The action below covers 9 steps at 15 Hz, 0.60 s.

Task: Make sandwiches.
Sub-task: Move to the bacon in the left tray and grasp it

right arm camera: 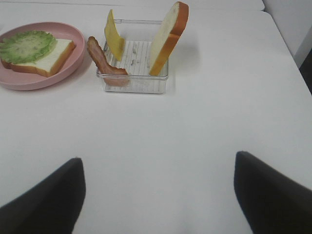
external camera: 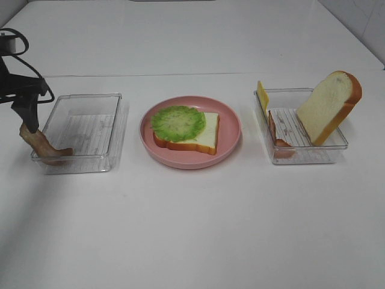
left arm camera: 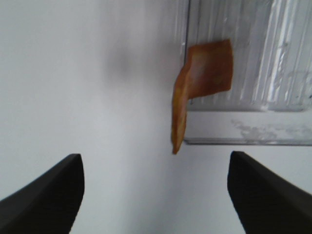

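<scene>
I am watching my right gripper (right arm camera: 156,158) hanging wide open over the table (right arm camera: 156,112), and farther off my left gripper (left arm camera: 155,155) hovering wide open above 1 bacon strip (external camera: 39,143) draped over the left tray (external camera: 90,96), near the plate (external camera: 230,150) bearing 1 bread slice (external camera: 207,137) under lettuce (external camera: 177,122).

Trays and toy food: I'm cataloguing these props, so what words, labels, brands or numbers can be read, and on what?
None: no text shows on the left tray, right tray, pink plate, upright bread slice, lettuce, cheese square, left bacon strip or right bacon strip.
</scene>
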Each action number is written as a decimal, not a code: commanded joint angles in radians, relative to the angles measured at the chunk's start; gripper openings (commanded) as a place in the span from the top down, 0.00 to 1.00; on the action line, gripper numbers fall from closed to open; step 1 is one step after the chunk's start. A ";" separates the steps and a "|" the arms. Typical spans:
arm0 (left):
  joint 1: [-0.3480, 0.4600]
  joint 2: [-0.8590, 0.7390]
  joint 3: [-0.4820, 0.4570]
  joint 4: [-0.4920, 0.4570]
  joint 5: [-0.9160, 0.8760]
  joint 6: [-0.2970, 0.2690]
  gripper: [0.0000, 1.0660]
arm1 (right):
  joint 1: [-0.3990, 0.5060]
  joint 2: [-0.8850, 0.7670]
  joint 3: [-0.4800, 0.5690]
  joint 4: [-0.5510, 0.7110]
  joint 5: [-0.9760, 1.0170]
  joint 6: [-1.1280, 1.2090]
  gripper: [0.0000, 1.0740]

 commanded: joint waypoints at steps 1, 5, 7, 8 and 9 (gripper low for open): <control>0.000 0.011 0.008 -0.021 -0.067 -0.010 0.33 | -0.008 -0.013 0.002 0.002 -0.008 -0.008 0.27; 0.000 0.076 0.008 -0.034 -0.081 -0.014 0.43 | -0.008 -0.013 0.002 0.002 -0.008 -0.008 0.27; 0.000 0.076 0.008 -0.034 -0.084 -0.014 0.58 | -0.008 -0.013 0.002 0.002 -0.008 -0.008 0.27; 0.000 0.076 0.008 -0.035 -0.084 -0.014 0.64 | -0.008 -0.013 0.002 0.002 -0.008 -0.008 0.27; 0.000 0.076 0.008 -0.035 -0.084 -0.013 0.71 | -0.008 -0.013 0.002 0.002 -0.008 -0.008 0.27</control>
